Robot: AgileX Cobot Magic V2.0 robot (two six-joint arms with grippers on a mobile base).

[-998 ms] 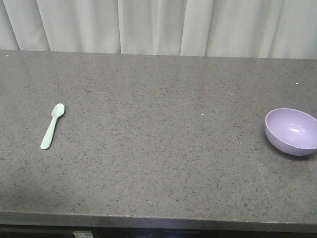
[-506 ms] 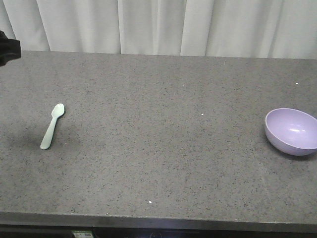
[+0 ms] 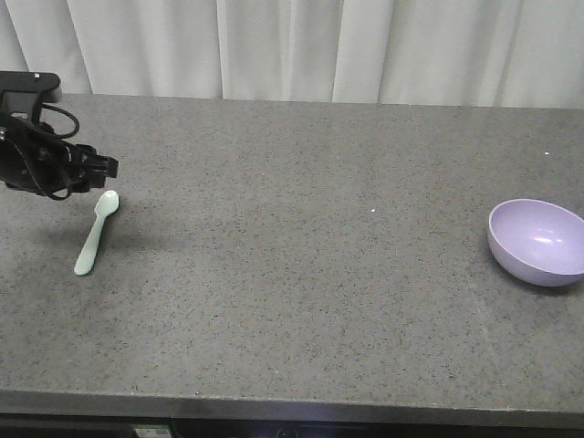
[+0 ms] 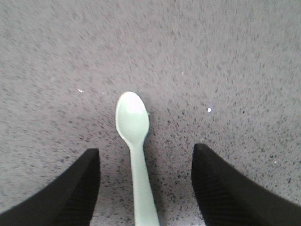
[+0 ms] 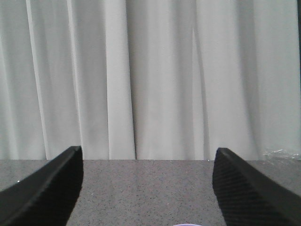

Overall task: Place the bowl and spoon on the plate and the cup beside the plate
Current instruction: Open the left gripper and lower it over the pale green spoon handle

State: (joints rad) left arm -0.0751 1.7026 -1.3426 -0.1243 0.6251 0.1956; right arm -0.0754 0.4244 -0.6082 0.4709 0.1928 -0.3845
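The pale mint-green spoon (image 3: 96,233) lies on the left of the countertop, its scoop end pointing away. My left gripper (image 3: 108,168) hovers just behind the scoop end in the front view. In the left wrist view this gripper (image 4: 146,150) is open, one dark finger on each side of the spoon (image 4: 135,136) and neither touching it. The lilac bowl (image 3: 536,241) rests at the far right, empty. My right gripper (image 5: 146,150) is open with nothing between its fingers, and only a sliver of the bowl's rim (image 5: 188,225) shows below it. The plate and the cup are out of view.
The grey speckled countertop (image 3: 301,274) runs the full width, its front edge near the bottom of the front view. A white curtain (image 3: 301,46) hangs along the back edge.
My left arm has come in from the left edge and moved right, until its gripper is over the spoon's scoop end. The spoon and the bowl have not moved.
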